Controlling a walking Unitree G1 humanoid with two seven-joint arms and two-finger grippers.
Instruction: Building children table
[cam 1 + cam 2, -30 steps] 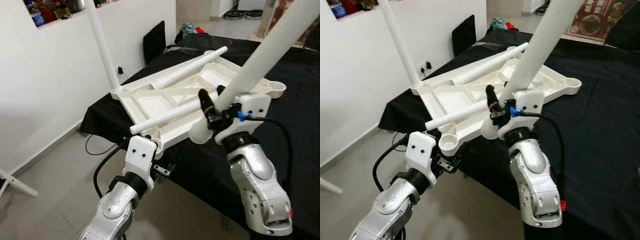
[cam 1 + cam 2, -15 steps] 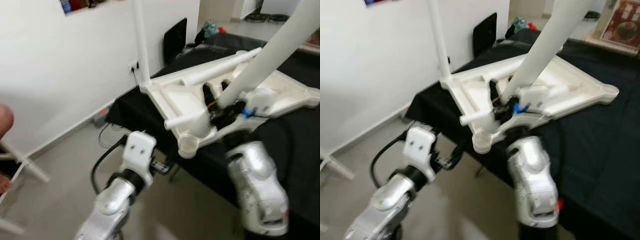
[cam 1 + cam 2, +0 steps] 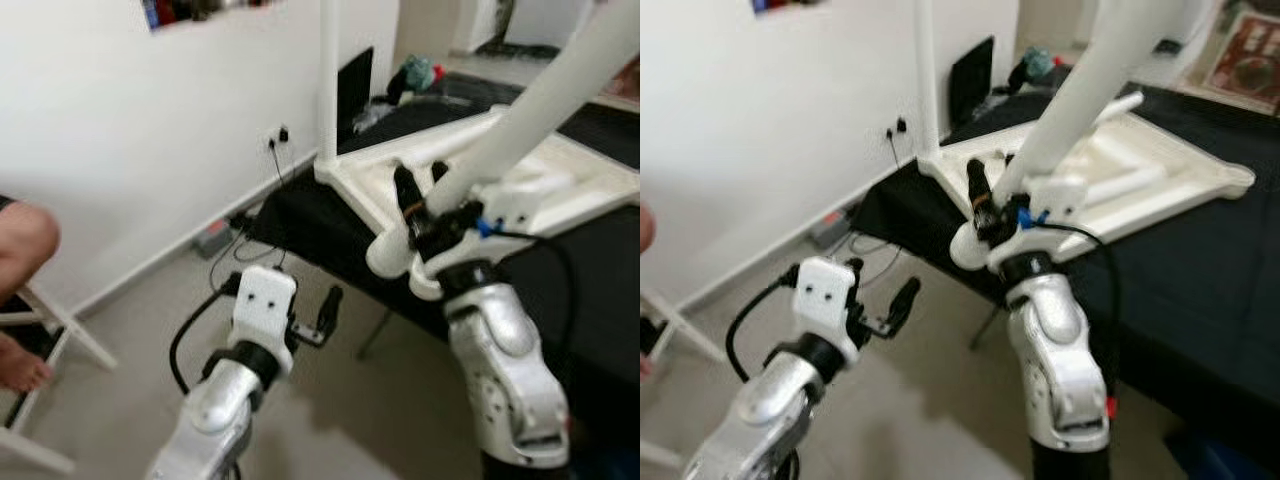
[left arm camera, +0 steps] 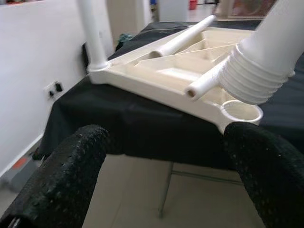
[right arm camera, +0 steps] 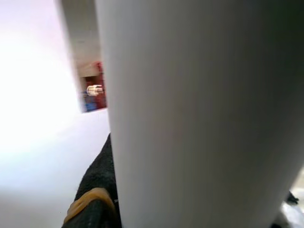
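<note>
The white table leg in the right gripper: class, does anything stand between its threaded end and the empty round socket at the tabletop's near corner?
Nothing visible does. The left wrist view shows the table leg's ribbed end just above the open socket; a loose leg lies close beside, not across it.

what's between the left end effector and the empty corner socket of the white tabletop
Nothing solid. In the left wrist view, the open left end effector faces the corner socket of the tabletop across bare floor and the black-draped edge.
</note>
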